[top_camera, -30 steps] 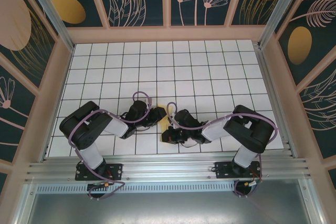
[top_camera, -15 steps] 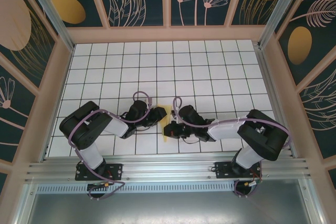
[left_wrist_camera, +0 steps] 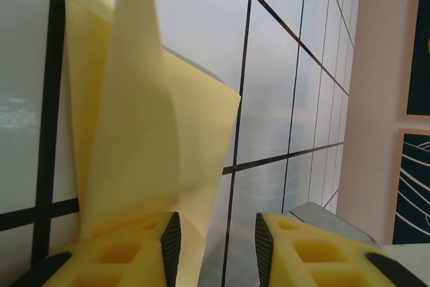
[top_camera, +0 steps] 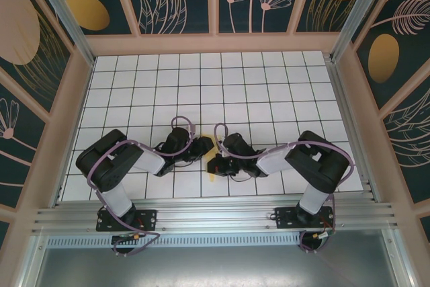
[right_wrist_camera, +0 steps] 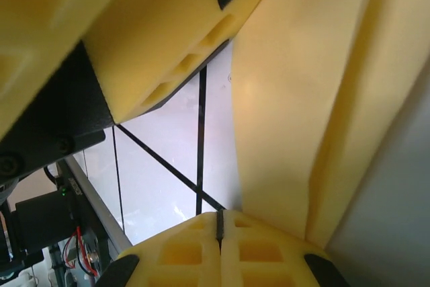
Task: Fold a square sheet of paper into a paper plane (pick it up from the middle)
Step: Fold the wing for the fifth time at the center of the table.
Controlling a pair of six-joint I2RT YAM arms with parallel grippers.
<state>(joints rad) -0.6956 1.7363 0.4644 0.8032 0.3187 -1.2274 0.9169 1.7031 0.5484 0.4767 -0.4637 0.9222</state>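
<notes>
We see the left gripper (left_wrist_camera: 216, 236) with its two yellow fingers parted, bare tabletop showing in the gap and nothing caught between them; one finger covers the lower edge of the sheet of paper (left_wrist_camera: 148, 132), though we cannot tell whether it presses on it; the right gripper (right_wrist_camera: 219, 223) has its pads closed flat against each other with nothing between them, and the paper runs down behind one of its fingers; a finger of the left gripper (right_wrist_camera: 168, 52) hangs close above on the other side; the paper itself is pale yellow and already folded, its flaps overlapping and rising off the surface rather than lying flat; from above, we find it as a narrow yellow strip in the near middle of the white gridded table (top_camera: 269, 85), wedged between the two gripper heads, the left one at its far end and the right one at its near end; both arms reach inward from their bases at the near edge.
</notes>
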